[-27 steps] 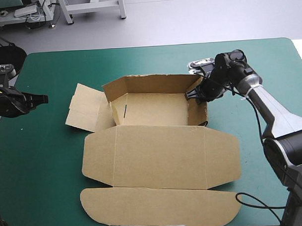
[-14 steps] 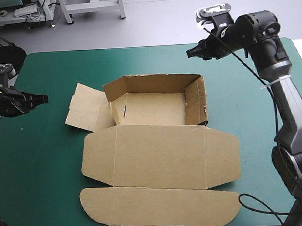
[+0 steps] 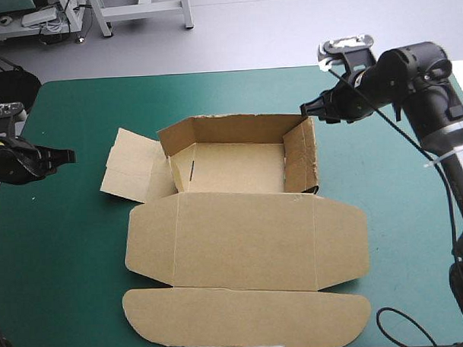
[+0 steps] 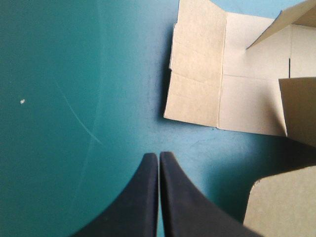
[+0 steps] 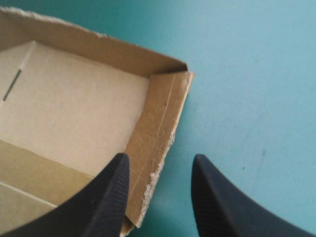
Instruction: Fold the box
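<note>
The brown box lies mid-table as an open tray, its back wall and right wall raised. Its left flap lies flat, and the lid is spread flat toward the front edge. My right gripper hovers open well above the far end of the right wall. In the right wrist view the wall's top edge runs between the right gripper's spread fingers, untouched. My left gripper is shut and holds nothing, raised near the table's left edge. The left flap lies ahead of the left gripper.
A strip of teal-green cover separates the left gripper from the flap. More cover shows to the right of the box. The lid's rounded lip reaches close to the table's front edge.
Earlier the right gripper was down at the right wall. It rose toward the table's far edge, then came back over the wall's far end. The left arm barely moved.
</note>
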Controlling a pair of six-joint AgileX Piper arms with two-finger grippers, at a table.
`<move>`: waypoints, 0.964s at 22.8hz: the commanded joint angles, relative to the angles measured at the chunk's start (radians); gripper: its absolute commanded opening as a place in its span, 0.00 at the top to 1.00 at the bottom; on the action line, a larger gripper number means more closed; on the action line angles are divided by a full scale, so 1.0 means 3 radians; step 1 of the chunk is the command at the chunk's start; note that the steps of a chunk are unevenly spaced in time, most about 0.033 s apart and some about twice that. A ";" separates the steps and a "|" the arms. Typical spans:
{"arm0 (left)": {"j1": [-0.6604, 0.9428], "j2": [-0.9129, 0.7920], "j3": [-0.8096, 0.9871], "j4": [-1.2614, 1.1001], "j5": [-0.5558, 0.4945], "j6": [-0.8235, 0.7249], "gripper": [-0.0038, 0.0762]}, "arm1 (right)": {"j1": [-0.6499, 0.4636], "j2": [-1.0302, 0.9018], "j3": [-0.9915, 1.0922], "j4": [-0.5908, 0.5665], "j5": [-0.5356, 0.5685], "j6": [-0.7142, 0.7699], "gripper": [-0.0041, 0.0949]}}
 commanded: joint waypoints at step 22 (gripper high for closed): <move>0.0130 -0.0057 -0.0081 0.0166 -0.0023 0.0056 0.96 | -0.0015 0.1122 0.0256 0.0684 -0.0295 -0.0195 0.98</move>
